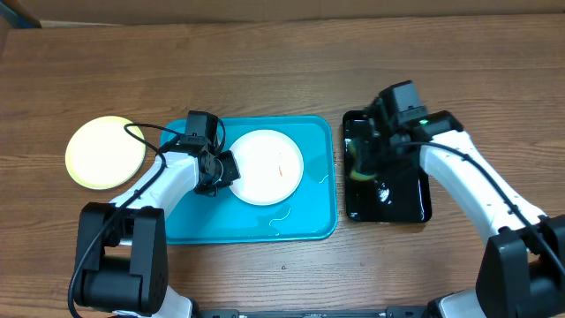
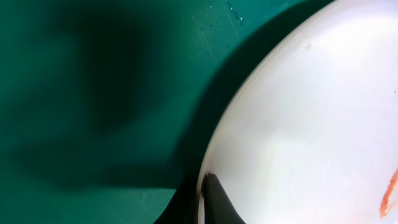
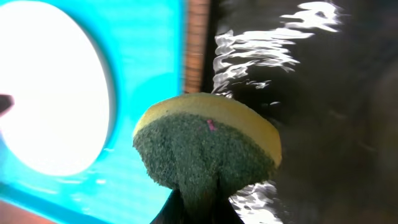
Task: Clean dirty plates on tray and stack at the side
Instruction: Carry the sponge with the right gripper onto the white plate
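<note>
A white plate with an orange-brown smear lies in the light-blue tray. My left gripper is shut on the plate's left rim; the left wrist view shows the fingers pinching the white plate's edge over the tray floor. A pale yellow-green plate lies on the table left of the tray. My right gripper is shut on a yellow-and-green sponge above the black tray. The right wrist view also shows the white plate. A third plate is not in view.
The glossy black tray holds water and sits just right of the light-blue tray, with a strip of wooden table between them. Water droplets lie on the blue tray floor near its right side.
</note>
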You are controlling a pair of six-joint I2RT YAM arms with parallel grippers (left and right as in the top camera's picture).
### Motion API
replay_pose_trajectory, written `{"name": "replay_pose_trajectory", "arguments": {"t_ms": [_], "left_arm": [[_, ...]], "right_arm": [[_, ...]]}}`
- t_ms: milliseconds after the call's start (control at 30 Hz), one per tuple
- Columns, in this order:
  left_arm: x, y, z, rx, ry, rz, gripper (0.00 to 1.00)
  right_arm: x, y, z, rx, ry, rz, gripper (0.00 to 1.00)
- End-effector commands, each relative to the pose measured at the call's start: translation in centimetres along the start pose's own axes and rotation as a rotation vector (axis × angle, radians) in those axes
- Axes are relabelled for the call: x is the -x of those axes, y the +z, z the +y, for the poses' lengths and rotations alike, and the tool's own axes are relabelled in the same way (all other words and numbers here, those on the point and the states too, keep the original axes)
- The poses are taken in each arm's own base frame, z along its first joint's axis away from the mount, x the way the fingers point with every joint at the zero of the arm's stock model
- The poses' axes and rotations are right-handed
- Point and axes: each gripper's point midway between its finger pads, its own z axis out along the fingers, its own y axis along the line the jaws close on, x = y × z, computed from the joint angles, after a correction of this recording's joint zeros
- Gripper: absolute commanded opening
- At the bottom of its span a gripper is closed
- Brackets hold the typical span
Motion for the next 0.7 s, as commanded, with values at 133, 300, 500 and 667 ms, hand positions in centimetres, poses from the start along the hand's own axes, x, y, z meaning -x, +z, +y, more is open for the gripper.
{"name": "replay_pose_trajectory", "arguments": {"t_ms": [133, 300, 500, 667], "left_arm": [[-3.3, 2.7, 2.6, 0.105, -0.010, 0.097, 0.04], [-3.3, 2.7, 2.6, 0.105, -0.010, 0.097, 0.04], [-3.3, 2.7, 2.6, 0.106, -0.010, 0.098, 0.04], [-3.4, 2.7, 2.7, 0.109, -0.011, 0.103, 0.04]], "right_arm": [[0.6, 1.2, 9.1, 0.150, -0.144, -0.094, 0.04], [0.8, 4.6, 11.5, 0.056, -0.222, -0.163, 0.04], [0.7, 9.2, 13.1, 0.036, -0.298, -0.186, 0.04], [1.9, 10.0, 13.0, 0.013, -0.297, -0.237, 0.41]]}}
